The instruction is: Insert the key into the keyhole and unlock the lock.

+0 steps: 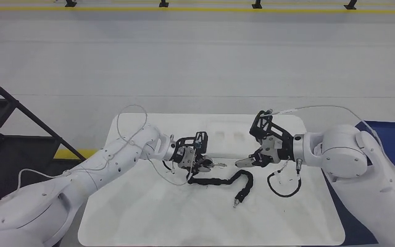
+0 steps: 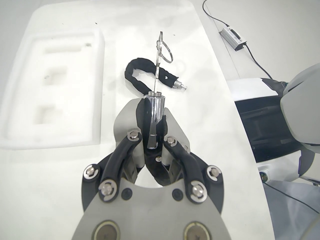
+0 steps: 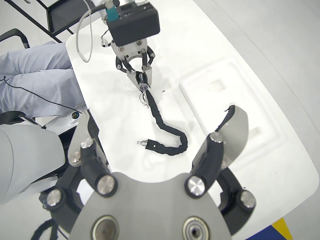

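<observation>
My left gripper [image 2: 151, 112] is shut on the chrome lock cylinder [image 2: 155, 106], held above the white table [image 1: 185, 216]. The key [image 2: 158, 61] stands in the keyhole at the cylinder's end, its ring [image 2: 166, 51] hanging from it. A black-sleeved chain [image 2: 140, 73] curls from the cylinder over the table to a loose metal pin [image 2: 180, 85]. My right gripper [image 3: 160, 116] is open and holds nothing, a short way off from the key [image 3: 145, 99], facing the left gripper [image 3: 143, 82]. From above, the right gripper [image 1: 245, 162] and left gripper [image 1: 200, 163] face each other, with the key [image 1: 217, 165] between them.
A white foam insert [image 2: 25, 88] with several recesses lies at the table's far side behind the grippers. A black cable loop [image 1: 281, 185] hangs under the right wrist. A black frame [image 1: 24, 123] stands off the table's left. A power adapter [image 2: 232, 37] lies on the floor.
</observation>
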